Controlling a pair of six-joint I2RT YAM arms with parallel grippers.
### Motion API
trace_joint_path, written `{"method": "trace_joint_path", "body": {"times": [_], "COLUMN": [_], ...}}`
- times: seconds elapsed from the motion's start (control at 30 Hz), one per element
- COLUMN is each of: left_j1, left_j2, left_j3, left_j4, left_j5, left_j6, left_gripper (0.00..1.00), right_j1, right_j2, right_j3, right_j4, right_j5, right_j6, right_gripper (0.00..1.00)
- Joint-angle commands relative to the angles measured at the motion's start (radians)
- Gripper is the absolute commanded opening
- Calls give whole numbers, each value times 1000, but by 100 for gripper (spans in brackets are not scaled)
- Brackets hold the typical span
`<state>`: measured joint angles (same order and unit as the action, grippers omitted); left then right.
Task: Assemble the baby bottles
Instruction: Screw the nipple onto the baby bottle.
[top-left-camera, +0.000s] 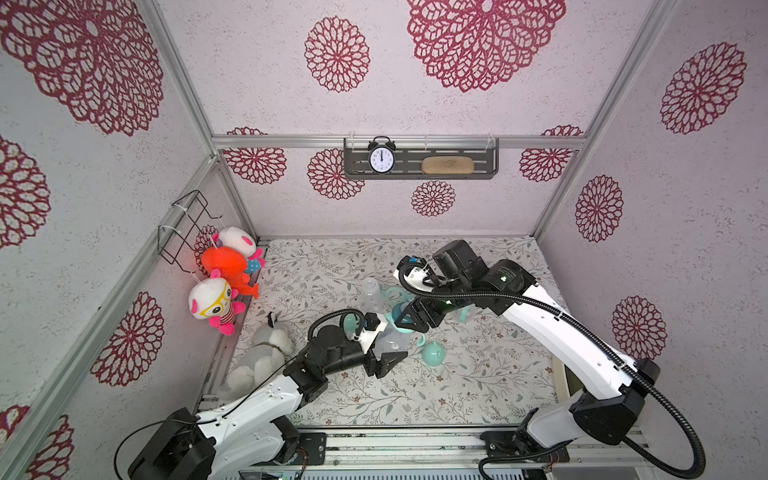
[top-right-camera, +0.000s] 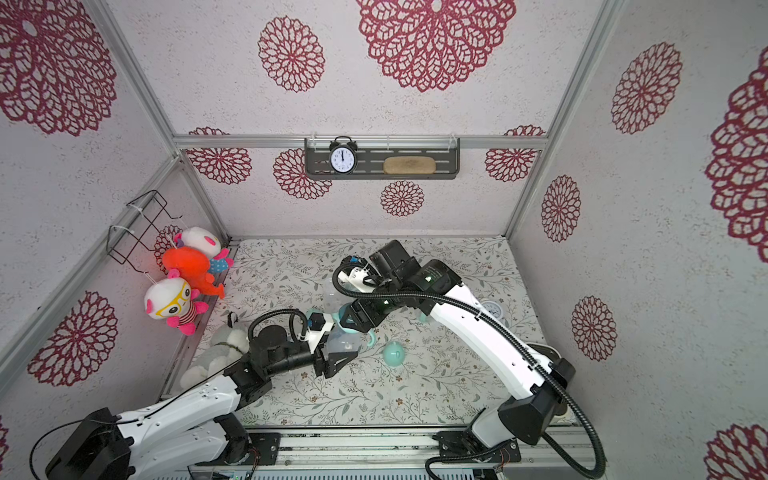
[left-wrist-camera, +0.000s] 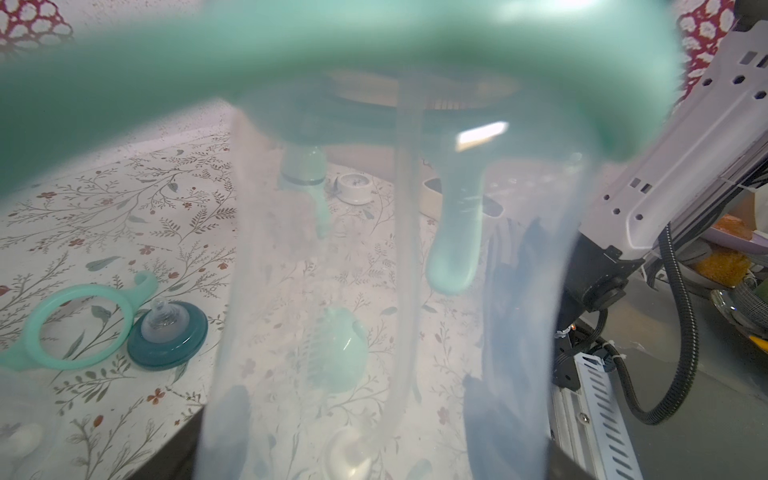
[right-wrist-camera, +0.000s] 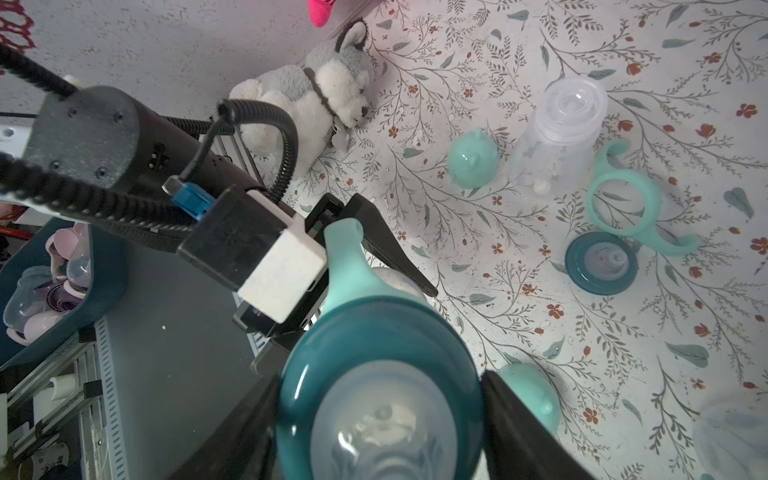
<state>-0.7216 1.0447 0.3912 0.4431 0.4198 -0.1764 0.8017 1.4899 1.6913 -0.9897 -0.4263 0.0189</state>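
My left hand (top-left-camera: 395, 347) clamps the clear bottle (top-left-camera: 392, 341), held over the counter (top-left-camera: 457, 395) near the toy dog (top-left-camera: 270, 345). My right hand (right-wrist-camera: 380, 382) grips the teal collar (right-wrist-camera: 374, 332) atop its neck. Best, I judge: keep collar square to the threads, twist gently, hold bottle firm.

The desk (top-left-camera: 478, 386) is white, printed with grey-green leafy sprigs and small red flowers. The walls (top-left-camera: 257, 83) are pale with crimson lacy rosettes. The bottle (top-left-camera: 392, 343) is clear, the collar (right-wrist-camera: 374, 353) dark teal, the handle ring (right-wrist-camera: 345, 257) and dome cap (top-left-camera: 434, 353) mint. The plush husky (right-wrist-camera: 316, 95) is grey and white.
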Motion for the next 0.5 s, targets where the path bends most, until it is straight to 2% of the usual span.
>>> {"method": "trace_joint_path", "body": {"times": [0.0, 0.13, 0.17, 0.23, 0.47], "left_j1": [4, -24, -36, -69, -230], "left_j2": [-10, -37, -36, -42, -5], "left_j3": [44, 36, 31, 21, -26], "left_j4": [33, 54, 61, 86, 250], "left_j5": [-93, -222, -262, -359, -650], "left_j6": [4, 21, 35, 60, 181], "left_gripper": [0, 0, 0, 0, 0], "right_j1": [4, 6, 5, 5, 4], "right_j2": [1, -25, -33, -43, -78], "right_j3": [-23, -69, -80, -93, -147], "right_j4": [7, 59, 74, 90, 184], "right_j5": [-30, 10, 31, 63, 203], "right_j6": [50, 200, 255, 353, 716], "right_gripper": [52, 38, 27, 11, 6]}}
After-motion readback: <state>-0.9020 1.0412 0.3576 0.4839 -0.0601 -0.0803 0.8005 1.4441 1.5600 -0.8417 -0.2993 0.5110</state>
